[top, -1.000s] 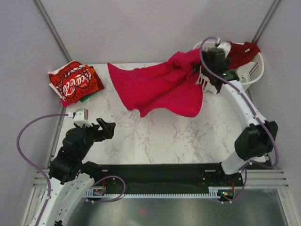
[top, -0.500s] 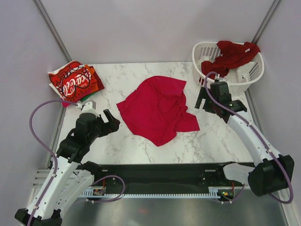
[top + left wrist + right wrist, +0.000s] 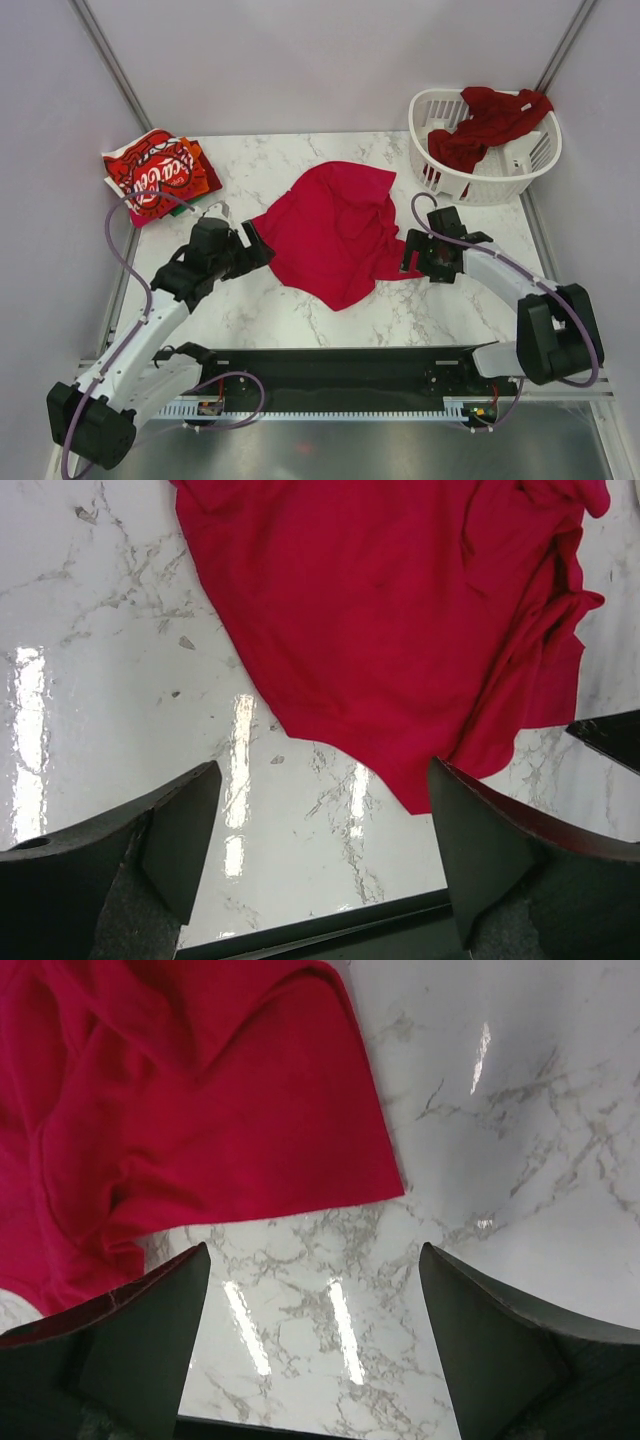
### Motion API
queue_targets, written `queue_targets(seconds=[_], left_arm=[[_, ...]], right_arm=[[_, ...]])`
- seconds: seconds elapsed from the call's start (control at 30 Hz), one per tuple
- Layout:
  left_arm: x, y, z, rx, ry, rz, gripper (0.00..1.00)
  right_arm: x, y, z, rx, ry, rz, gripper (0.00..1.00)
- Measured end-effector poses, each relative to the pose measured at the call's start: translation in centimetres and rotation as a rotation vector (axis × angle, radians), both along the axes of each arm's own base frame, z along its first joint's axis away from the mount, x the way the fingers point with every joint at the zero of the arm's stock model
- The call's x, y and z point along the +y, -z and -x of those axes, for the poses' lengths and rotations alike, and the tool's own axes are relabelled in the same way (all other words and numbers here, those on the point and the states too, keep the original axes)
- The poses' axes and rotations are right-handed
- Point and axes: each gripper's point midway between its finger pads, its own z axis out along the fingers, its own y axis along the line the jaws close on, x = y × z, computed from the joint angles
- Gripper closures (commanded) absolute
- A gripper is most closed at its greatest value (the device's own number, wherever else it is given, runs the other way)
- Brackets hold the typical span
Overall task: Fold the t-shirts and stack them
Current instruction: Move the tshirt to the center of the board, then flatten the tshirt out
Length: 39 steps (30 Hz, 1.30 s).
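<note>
A bright red t-shirt point(image 3: 335, 230) lies crumpled in the middle of the marble table; it also shows in the left wrist view point(image 3: 400, 620) and the right wrist view point(image 3: 190, 1130). My left gripper point(image 3: 256, 248) is open and empty at the shirt's left edge, with bare table between its fingers point(image 3: 320, 840). My right gripper point(image 3: 411, 256) is open and empty at the shirt's right corner, also over bare table point(image 3: 315, 1330). A dark red t-shirt point(image 3: 490, 122) hangs in the white basket point(image 3: 545, 150). The Coca-Cola shirt point(image 3: 152, 175) tops a folded stack at back left, orange and green edges showing beneath.
The basket stands at the table's back right corner. The folded stack sits at the back left corner by the wall. A black rail point(image 3: 330, 365) runs along the table's near edge between the arm bases.
The bright red shirt was held up and spread by the right gripper; it now lies dropped on the table. Both arms have come in to the shirt's two sides, the right one low.
</note>
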Motion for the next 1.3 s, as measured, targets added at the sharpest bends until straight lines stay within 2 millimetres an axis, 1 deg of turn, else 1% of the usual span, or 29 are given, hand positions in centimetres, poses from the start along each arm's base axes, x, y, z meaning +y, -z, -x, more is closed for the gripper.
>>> queue_targets(seconds=[0.07, 0.13, 0.17, 0.23, 0.27, 0.33, 0.37, 0.4, 0.43, 0.5, 0.57, 0.63, 0.7, 0.77, 0.8, 0.83, 0.9, 0.93, 0.97, 1.0, 1.03, 1.1, 1.13, 1.2, 1.27, 1.3], left_arm=[[-0.2, 0.0, 0.0, -0.004, 0.006, 0.015, 0.1], [-0.3, -0.1, 0.2, -0.017, 0.011, 0.028, 0.11], [-0.3, -0.1, 0.4, -0.024, 0.014, 0.035, 0.12], [-0.3, -0.3, 0.9, -0.044, 0.016, 0.048, 0.13], [-0.2, -0.3, 1.2, -0.053, 0.017, 0.055, 0.13], [-0.1, -0.5, 1.7, -0.074, 0.019, 0.068, 0.14], [-0.1, -0.6, 1.9, -0.081, 0.02, 0.073, 0.14], [0.0, -0.6, 2.0, -0.087, 0.02, 0.079, 0.14], [0.0, -0.4, 2.3, -0.088, 0.023, 0.083, 0.14], [0.0, -0.2, 2.7, -0.085, 0.027, 0.089, 0.14], [0.0, -0.2, 2.9, -0.086, 0.028, 0.091, 0.14], [0.1, -0.4, 3.1, -0.092, 0.029, 0.093, 0.14], [0.2, -0.7, 3.2, -0.096, 0.029, 0.094, 0.14], [0.2, -1.3, 3.4, -0.094, 0.029, 0.094, 0.14], [0.2, -1.9, 3.4, -0.097, 0.03, 0.095, 0.15], [0.3, -2.4, 3.4, -0.102, 0.029, 0.096, 0.15], [0.3, -3.5, 3.6, -0.113, 0.03, 0.1, 0.15], [0.3, -3.9, 3.7, -0.117, 0.03, 0.102, 0.15], [0.4, -4.3, 3.9, -0.121, 0.029, 0.103, 0.15], [0.6, -4.6, 4.1, -0.124, 0.028, 0.103, 0.15], [0.7, -4.9, 4.5, -0.125, 0.027, 0.102, 0.15], [1.2, -5.4, 5.1, -0.128, 0.019, 0.097, 0.14], [1.5, -5.7, 5.4, -0.132, 0.012, 0.092, 0.14], [1.9, -6.4, 6.0, -0.142, 0.002, 0.087, 0.14], [2.3, -6.4, 6.3, -0.138, -0.007, 0.08, 0.14], [2.4, -6.2, 6.5, -0.128, -0.008, 0.075, 0.14]], right_arm=[[0.1, 1.2, -0.5, 0.021, -0.006, 0.008, 0.11], [0.2, 2.5, -0.8, 0.043, -0.01, 0.016, 0.12], [0.2, 2.9, -0.9, 0.053, -0.01, 0.021, 0.13], [0.3, 2.9, -2.0, 0.023, -0.013, 0.022, 0.18], [0.4, 2.9, -2.4, 0.013, -0.014, 0.023, 0.28], [0.4, 3.0, -3.0, 0.003, -0.021, 0.029, 0.44], [0.5, 3.1, -3.4, -0.003, -0.024, 0.029, 0.6], [0.6, 3.2, -3.6, -0.006, -0.028, 0.029, 0.66], [0.7, 3.3, -3.8, -0.007, -0.028, 0.022, 0.79], [1.2, 3.4, -4.0, -0.003, -0.035, -0.003, 0.89], [2.2, 3.5, -3.5, 0.019, -0.057, -0.042, 1.0], [3.7, 3.3, -2.9, 0.037, -0.091, -0.073, 1.0], [6.4, 2.6, -2.0, 0.049, -0.142, -0.109, 1.0], [11.0, 1.4, -0.7, 0.033, -0.227, -0.157, 1.0], [14.4, 0.6, 0.5, 0.019, -0.283, -0.191, 1.0], [16.9, 0.1, 1.5, 0.012, -0.329, -0.226, 1.0], [24.4, -1.6, 4.9, 0.014, -0.473, -0.314, 1.0], [27.3, -2.2, 6.3, 0.015, -0.529, -0.343, 1.0], [30.8, -3.0, 7.5, 0.009, -0.588, -0.386, 0.96], [33.5, -3.6, 8.7, 0.008, -0.634, -0.418, 0.86], [36.5, -4.2, 10.1, 0.006, -0.689, -0.453, 0.48], [39.4, -4.9, 11.7, 0.004, -0.751, -0.488, 0.21], [40.2, -5.3, 12.1, -0.001, -0.767, -0.495, 0.02], [40.1, -5.7, 12.1, -0.025, -0.777, -0.469, 0.02], [38.7, -6.0, 10.9, -0.061, -0.745, -0.398, 0.02], [37.7, -6.4, 10.1, -0.087, -0.725, -0.357, 0.02]])
